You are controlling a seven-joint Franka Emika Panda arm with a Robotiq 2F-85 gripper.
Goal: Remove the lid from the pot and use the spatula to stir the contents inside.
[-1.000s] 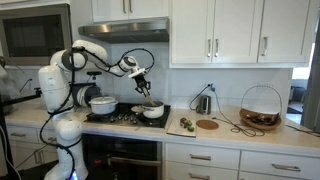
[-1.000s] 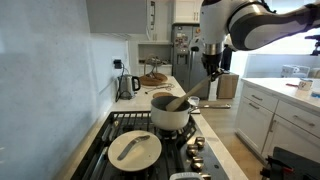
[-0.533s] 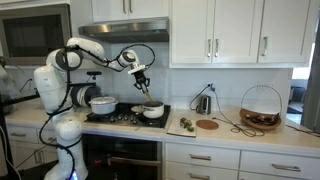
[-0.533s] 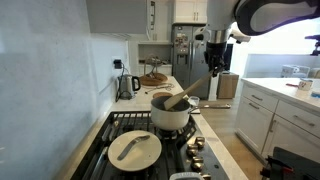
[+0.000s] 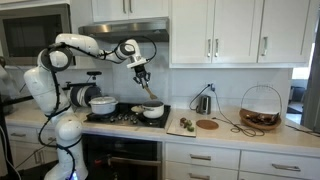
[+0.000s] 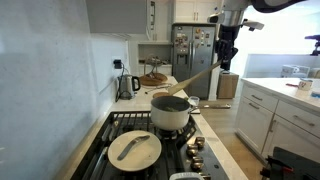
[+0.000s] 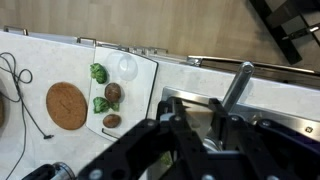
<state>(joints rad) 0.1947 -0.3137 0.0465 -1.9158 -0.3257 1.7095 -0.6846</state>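
your claw (image 6: 224,62) is clenched on the handle of the spatula (image 6: 195,78), up high over the stove (image 6: 112,128). the spatula slants down so its blade end sits right about at the rim of the pot (image 6: 170,115). the pot's on the stove with no lid on it, just beside a bigger domed white pot (image 5: 102,104).

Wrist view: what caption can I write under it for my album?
Looking down past the gripper at a white board of vegetables and a round brown mat.
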